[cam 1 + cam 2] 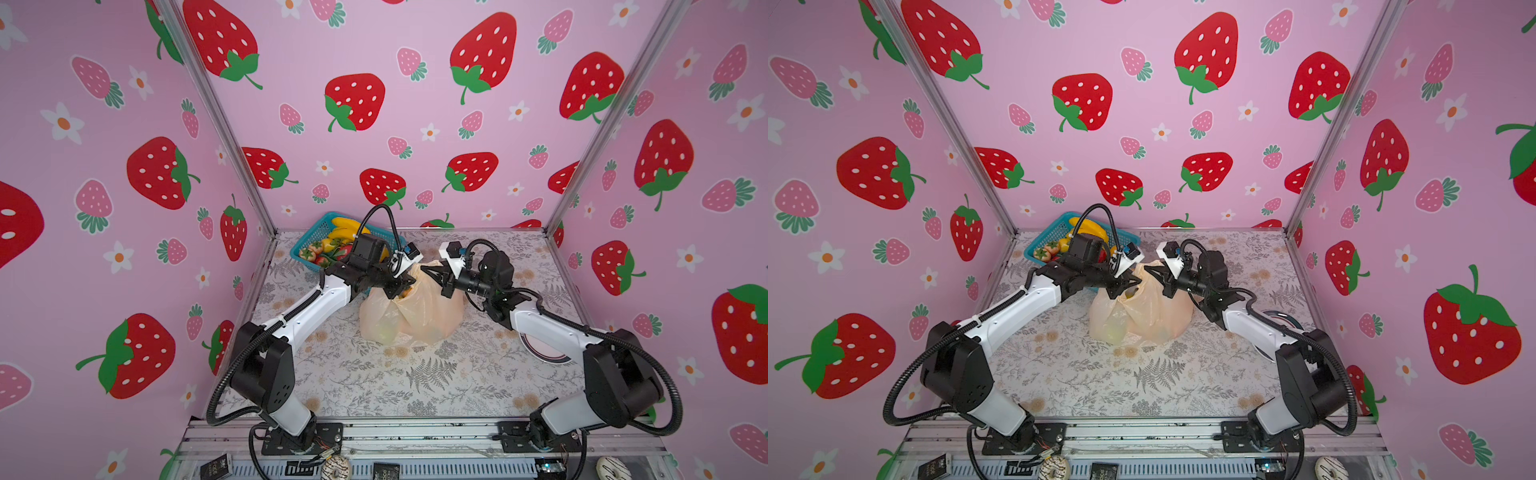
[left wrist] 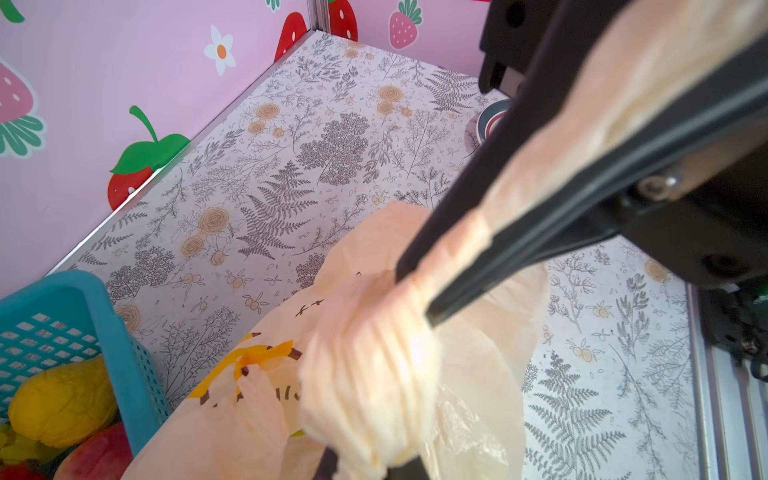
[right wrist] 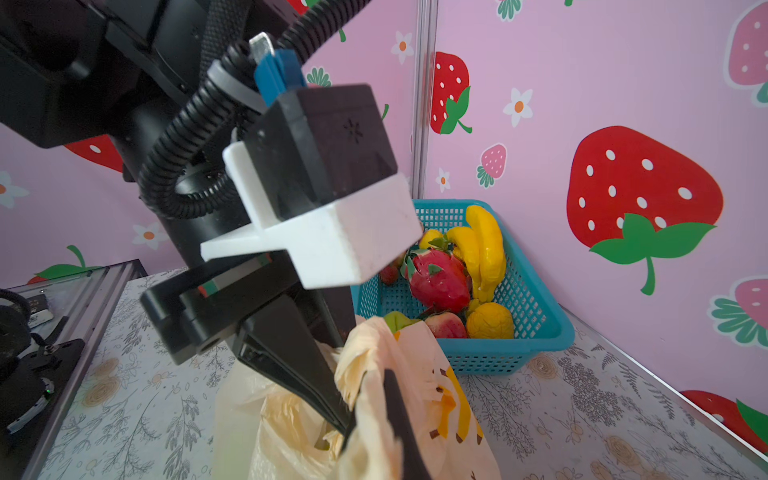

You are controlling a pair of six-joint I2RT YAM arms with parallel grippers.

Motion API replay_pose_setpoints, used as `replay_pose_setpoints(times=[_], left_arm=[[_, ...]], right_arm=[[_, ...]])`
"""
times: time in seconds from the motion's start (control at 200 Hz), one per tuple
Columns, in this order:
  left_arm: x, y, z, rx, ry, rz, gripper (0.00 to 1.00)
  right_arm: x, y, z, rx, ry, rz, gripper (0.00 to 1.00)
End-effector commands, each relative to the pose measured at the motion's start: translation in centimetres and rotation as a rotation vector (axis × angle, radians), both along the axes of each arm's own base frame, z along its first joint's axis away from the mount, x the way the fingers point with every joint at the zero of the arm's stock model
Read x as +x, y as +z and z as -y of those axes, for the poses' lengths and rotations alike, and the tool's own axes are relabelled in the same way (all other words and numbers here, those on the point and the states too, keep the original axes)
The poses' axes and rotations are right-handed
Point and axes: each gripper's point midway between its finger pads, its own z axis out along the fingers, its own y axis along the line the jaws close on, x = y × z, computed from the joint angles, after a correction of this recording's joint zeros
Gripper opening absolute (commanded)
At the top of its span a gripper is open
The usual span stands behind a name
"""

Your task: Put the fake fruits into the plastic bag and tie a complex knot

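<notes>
The flower-printed table (image 1: 415, 386) carries everything. At its middle sits the plastic bag (image 1: 415, 316), slumped and bulging, with a pale green shape showing through its near side. Just beside it, in the back left corner, stands a teal mesh basket (image 1: 320, 224) heaped with fake fruits (image 1: 345, 226): bananas, a dragon fruit, strawberries and a lumpy yellow one. My left gripper (image 1: 401, 291) reaches past the basket to the bag's top and is clamped along a twisted handle (image 2: 519, 174), the peach strip lying between both fingers. My right gripper (image 1: 428, 272) meets it from the opposite side, jaws closed tight on a gathered fold at the bag's mouth.
</notes>
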Motion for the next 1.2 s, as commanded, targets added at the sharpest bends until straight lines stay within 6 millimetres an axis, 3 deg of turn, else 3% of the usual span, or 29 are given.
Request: replay_pose_setpoints(times=[0.0,0.07,0.115,0.29,0.54,0.92,0.981,1.016,1.196], left_arm=[[1.3,0.8,-0.5,0.042,0.009,0.067,0.08],[1.6,1.3,-0.6,0.042,0.016,0.098,0.07],[1.8,1.5,-0.7,0.042,0.023,0.123,0.01],[2.1,2.2,-0.8,0.032,0.004,0.271,0.00],[1.7,2.9,-0.6,0.026,-0.063,0.437,0.00],[1.3,2.3,-0.5,0.069,-0.113,0.581,0.00],[1.3,2.2,-0.4,0.078,-0.124,0.597,0.00],[1.2,2.2,-0.3,0.079,-0.132,0.603,0.00],[0.7,2.5,-0.1,0.072,-0.161,0.630,0.00]], right_arm=[[-0.6,1.4,0.6,0.004,-0.003,0.058,0.00],[-0.6,1.2,0.7,-0.004,-0.006,0.058,0.00],[-0.6,1.1,0.7,-0.006,-0.007,0.058,0.00],[-0.6,0.5,1.0,-0.020,-0.018,0.057,0.00],[-0.5,-0.1,1.2,-0.045,-0.022,0.093,0.23],[-1.1,-2.1,1.1,-0.163,0.040,0.269,0.50],[-1.2,-2.3,0.9,-0.162,0.055,0.283,0.51],[-1.2,-2.4,0.8,-0.159,0.059,0.292,0.56],[-0.8,-2.5,0.2,-0.151,0.068,0.333,0.59]])
